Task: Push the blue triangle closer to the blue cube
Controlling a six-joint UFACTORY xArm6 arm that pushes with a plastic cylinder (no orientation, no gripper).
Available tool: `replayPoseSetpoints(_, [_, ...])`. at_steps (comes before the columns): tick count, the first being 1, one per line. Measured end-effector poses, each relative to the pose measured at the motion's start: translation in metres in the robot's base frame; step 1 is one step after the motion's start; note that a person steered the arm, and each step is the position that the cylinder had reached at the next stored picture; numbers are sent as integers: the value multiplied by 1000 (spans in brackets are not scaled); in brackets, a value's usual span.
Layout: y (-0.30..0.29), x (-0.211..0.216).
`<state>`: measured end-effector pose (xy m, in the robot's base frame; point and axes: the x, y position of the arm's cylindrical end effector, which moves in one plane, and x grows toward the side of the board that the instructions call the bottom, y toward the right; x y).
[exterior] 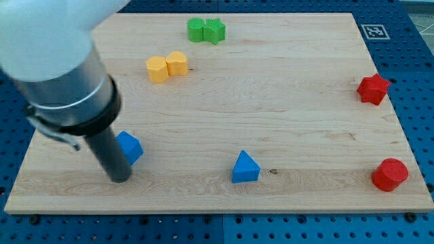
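The blue triangle (pixel 245 167) lies on the wooden board near the view's bottom, a little right of centre. The blue cube (pixel 129 147) lies at the bottom left, partly hidden behind my rod. My tip (pixel 119 179) rests on the board just left of and below the blue cube, touching or almost touching it. The blue triangle is well to the right of the tip, with a wide gap between the two blue blocks.
Two yellow blocks (pixel 167 66) sit together at the upper left. Two green blocks (pixel 206 30) sit together near the top edge. A red star-like block (pixel 373 89) is at the right edge, and a red block (pixel 390 174) at the bottom right corner.
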<state>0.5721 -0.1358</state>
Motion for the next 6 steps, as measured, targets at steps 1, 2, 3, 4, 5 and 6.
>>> replayPoseSetpoints(1, [5,-17])
replayPoseSetpoints(2, [14,-2])
replayPoseSetpoints(3, [40,42])
replayPoseSetpoints(4, [74,47])
replayPoseSetpoints(5, [143,46])
replayPoseSetpoints(6, [205,46])
